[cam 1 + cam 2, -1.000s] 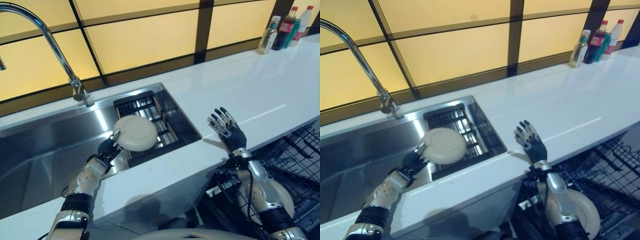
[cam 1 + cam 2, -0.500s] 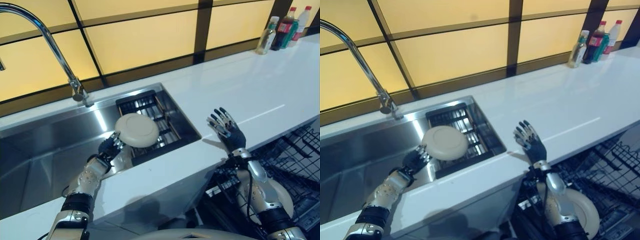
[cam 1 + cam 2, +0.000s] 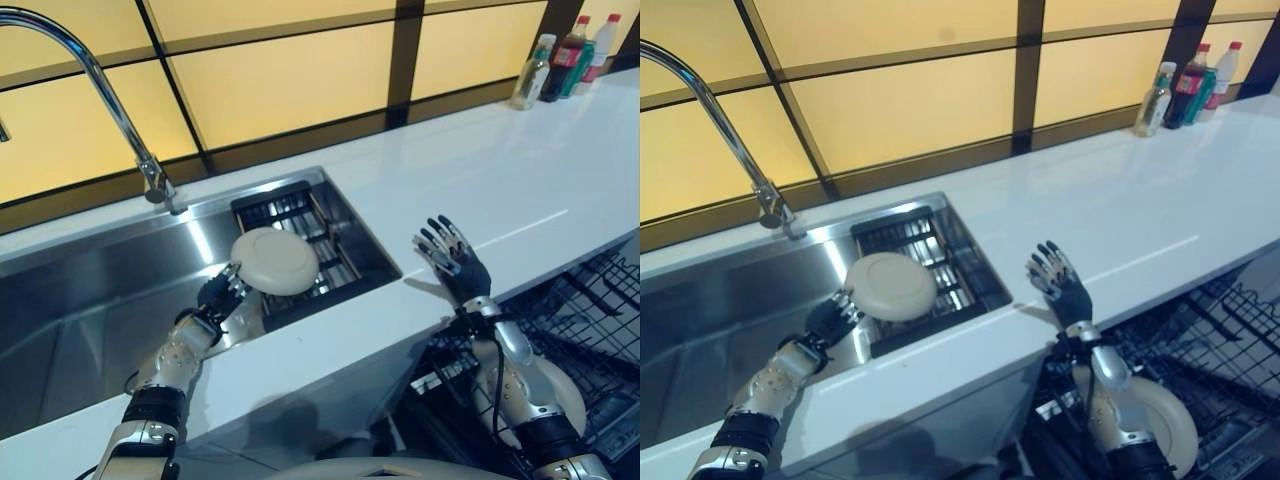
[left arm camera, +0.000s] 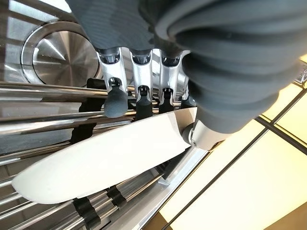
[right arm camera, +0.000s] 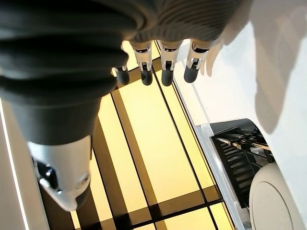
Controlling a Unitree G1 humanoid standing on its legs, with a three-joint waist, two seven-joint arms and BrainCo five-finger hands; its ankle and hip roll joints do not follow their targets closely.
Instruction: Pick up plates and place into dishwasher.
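Where the steel sink [image 3: 90,300] meets the white counter [image 3: 520,180], a black-barred rack [image 3: 300,215] sits in the basin's right end, and a cream plate [image 3: 275,261] is held tilted above it. The left hand [image 3: 218,293] grips that plate by its lower left rim; the left wrist view shows the dark-tipped fingers [image 4: 116,103] curled against one face and the thumb pressed on the other, so the plate is pinched between them. The plate's far edge hangs over the rack bars; whether it touches them cannot be told. A curved faucet [image 3: 110,100] rises from the sink's back edge, left of the rack. The right hand [image 3: 452,262] stands upright over the counter's front edge, fingers straight and spread, holding nothing. Below that edge, the wire dishwasher rack [image 3: 1200,350] is pulled out, with a second cream plate [image 3: 1165,420] lying in it beside the right forearm. Several bottles [image 3: 565,60] stand at the counter's far right corner.
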